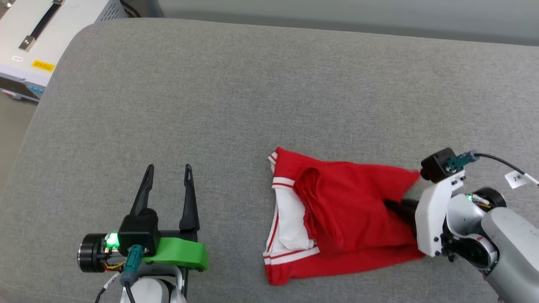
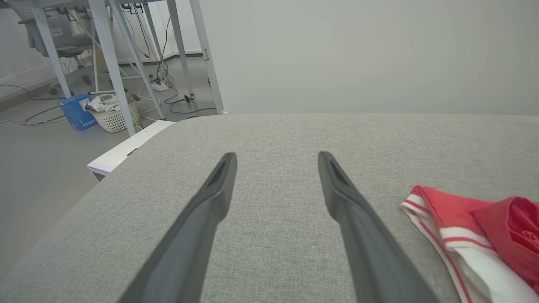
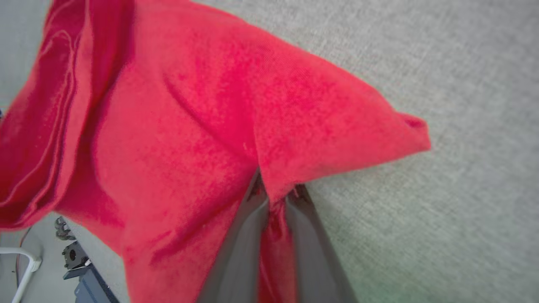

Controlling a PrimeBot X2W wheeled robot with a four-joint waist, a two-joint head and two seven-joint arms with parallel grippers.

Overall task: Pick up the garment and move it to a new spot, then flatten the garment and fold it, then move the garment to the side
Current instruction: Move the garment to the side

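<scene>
The garment (image 1: pixel 341 219), red with white sleeves and striped trim, lies crumpled on the grey cushion at the lower right of the head view. My right gripper (image 1: pixel 396 208) reaches into its right edge, and in the right wrist view the gripper (image 3: pixel 276 195) is shut, its dark fingers (image 3: pixel 244 244) pinching a fold of the garment (image 3: pixel 189 126). My left gripper (image 1: pixel 167 172) stands open over bare cushion well left of the shirt. In the left wrist view the gripper (image 2: pixel 276 166) holds nothing, with the garment (image 2: pixel 471 235) at the far right.
The grey cushion (image 1: pixel 252 92) stretches wide behind and left of the shirt. A white case (image 1: pixel 38 38) sits beyond its back left corner. Off the cushion's edge are table legs (image 2: pixel 109 63), a white basket (image 2: pixel 113 115) and floor cables.
</scene>
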